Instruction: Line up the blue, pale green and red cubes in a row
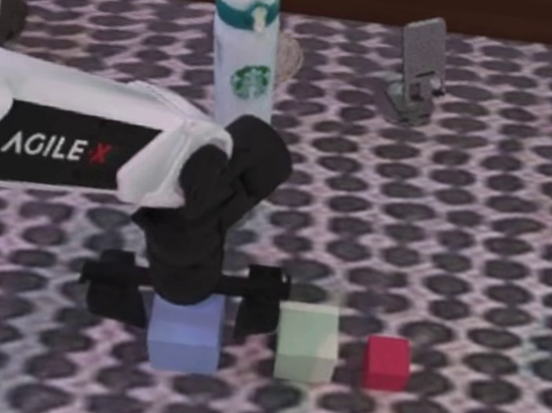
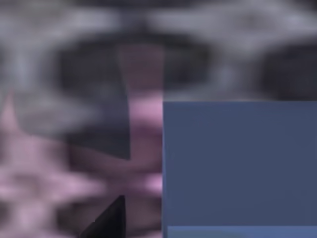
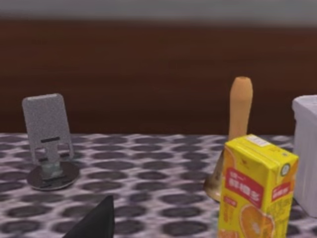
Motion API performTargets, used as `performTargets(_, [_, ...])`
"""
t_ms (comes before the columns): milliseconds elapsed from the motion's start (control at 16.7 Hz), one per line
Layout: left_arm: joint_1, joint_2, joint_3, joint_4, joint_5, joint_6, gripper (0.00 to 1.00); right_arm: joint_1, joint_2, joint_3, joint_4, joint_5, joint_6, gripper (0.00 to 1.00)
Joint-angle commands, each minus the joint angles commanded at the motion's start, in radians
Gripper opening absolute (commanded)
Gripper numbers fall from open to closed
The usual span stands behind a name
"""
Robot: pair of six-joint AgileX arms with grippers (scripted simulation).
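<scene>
Along the table's near edge: one blue cube [image 1: 186, 335], one pale green cube [image 1: 306, 343], one red cube [image 1: 387, 362].

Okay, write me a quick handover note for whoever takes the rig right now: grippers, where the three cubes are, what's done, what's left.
Left gripper: low over the blue cube, fingers open and straddling it, one on each side.
Right arm: out of the top view, parked; only a dark fingertip shows in its wrist view.
Cubes: blue, pale green cube and red cube sit on the table in a row near the front edge, small gaps between them.
Done: the row looks formed.
Left: probably just lift the left gripper clear and check alignment.
</scene>
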Motion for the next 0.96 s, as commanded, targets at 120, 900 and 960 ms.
performTargets(120, [0.0,0.0,0.0,0.0,0.0,0.0,1.0,0.0,0.0,0.0,0.0,0.0,0.0,1.0])
performTargets(900, [0.018,-0.109,0.155,-0.264,-0.001,-0.004,1.0,0.0,0.0,0.0,0.0,0.0,0.0,1.0])
performTargets(960, [0.018,-0.11,0.157,-0.266,-0.001,-0.004,1.0,0.0,0.0,0.0,0.0,0.0,0.0,1.0])
